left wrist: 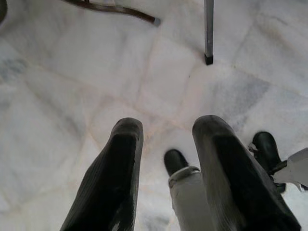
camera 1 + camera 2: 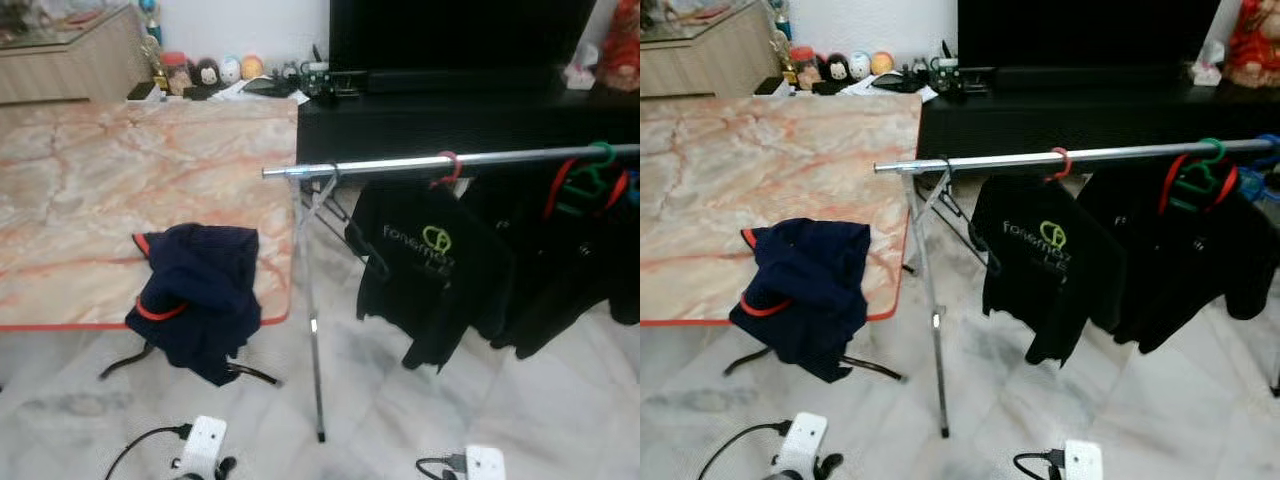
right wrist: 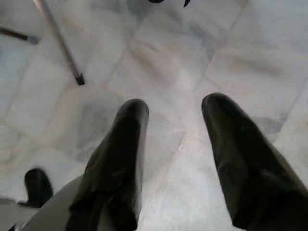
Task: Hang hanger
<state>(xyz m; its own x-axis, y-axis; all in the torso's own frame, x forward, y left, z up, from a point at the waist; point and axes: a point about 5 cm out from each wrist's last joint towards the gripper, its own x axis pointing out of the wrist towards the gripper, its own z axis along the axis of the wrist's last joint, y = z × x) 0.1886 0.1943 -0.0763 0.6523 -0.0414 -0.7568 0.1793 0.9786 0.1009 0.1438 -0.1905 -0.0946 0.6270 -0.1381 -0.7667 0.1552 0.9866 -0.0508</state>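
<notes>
Left hand [image 1: 166, 159]: hangs low over the marble floor [image 1: 72, 86], fingers parted, nothing between them.
Right hand [image 3: 175, 159]: also low over the floor, fingers apart and empty.
Garment [image 2: 195, 295]: a dark navy piece with orange-red trim [image 2: 160, 311] showing at its edge, draped over the near right corner of the desk [image 2: 120, 190] and hanging past the rim.
Rail [image 2: 450, 160]: chrome bar running right from the desk corner; an empty black hanger hangs near its left end, then a black shirt [image 2: 425, 265] on a red hanger, more dark clothes further right.
Step in hand: moving with both hands low and empty; neither hand is near the garment.
Doing it well: grip the hanger's hook or shoulder, not loose cloth; lift it clear of the desk rim; aim the hook at the bare stretch of rail left of the black shirt.
Risk: the cloth may slip off the hanger or snag the desk corner.
</notes>
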